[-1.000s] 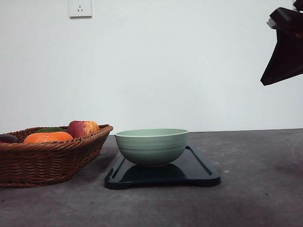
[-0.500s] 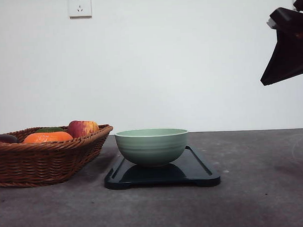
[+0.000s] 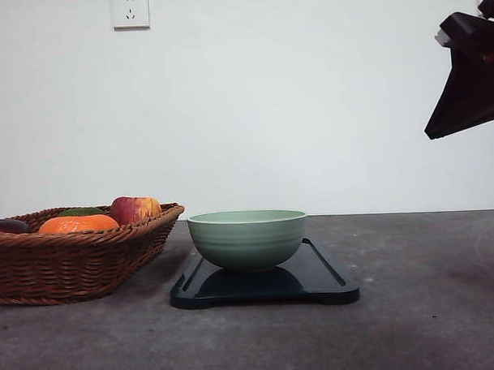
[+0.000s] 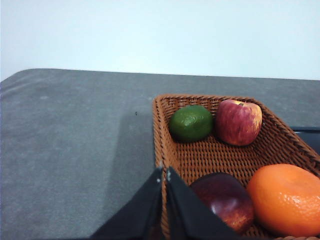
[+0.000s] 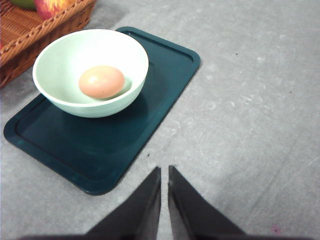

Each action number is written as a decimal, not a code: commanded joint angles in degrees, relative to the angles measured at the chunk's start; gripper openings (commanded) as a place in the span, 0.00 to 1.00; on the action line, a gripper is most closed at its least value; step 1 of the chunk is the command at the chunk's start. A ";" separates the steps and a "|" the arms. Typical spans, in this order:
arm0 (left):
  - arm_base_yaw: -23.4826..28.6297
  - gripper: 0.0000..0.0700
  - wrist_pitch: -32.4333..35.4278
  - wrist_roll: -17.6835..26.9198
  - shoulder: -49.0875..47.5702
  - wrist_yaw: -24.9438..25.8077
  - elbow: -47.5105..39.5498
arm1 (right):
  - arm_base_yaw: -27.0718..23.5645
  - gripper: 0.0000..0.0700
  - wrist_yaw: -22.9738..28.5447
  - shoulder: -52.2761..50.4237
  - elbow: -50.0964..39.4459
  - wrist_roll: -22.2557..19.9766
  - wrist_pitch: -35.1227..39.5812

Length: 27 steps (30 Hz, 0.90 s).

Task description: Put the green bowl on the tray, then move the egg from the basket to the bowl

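The green bowl (image 3: 248, 238) stands on the dark tray (image 3: 323, 281) at the table's middle. Inside the bowl (image 5: 90, 71) lies the egg (image 5: 101, 81), seen from the right wrist, with the tray (image 5: 150, 115) under it. The wicker basket (image 3: 71, 260) sits to the left of the tray. My right gripper (image 5: 164, 175) is shut and empty, raised above the table off the tray's near corner; its arm (image 3: 469, 72) hangs at the upper right of the front view. My left gripper (image 4: 164, 175) is shut and empty over the basket's (image 4: 210, 155) rim.
The basket holds a red-yellow apple (image 4: 238, 121), a green fruit (image 4: 191, 123), an orange fruit (image 4: 285, 198) and a dark red fruit (image 4: 225, 198). A wall socket (image 3: 130, 10) is on the white wall behind. Grey tabletop extends right of the tray.
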 commanded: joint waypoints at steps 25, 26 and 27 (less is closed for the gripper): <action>0.07 0.00 0.70 0.16 -0.02 -0.20 -1.11 | 0.27 0.02 0.51 0.35 0.28 -2.89 0.51; 0.07 0.00 0.70 0.16 -0.02 -0.20 -1.11 | 0.13 0.02 0.60 0.26 0.24 -2.93 0.20; 0.07 0.00 0.70 0.16 -0.02 -0.19 -1.11 | -0.23 0.02 0.86 -0.21 0.06 -2.95 0.08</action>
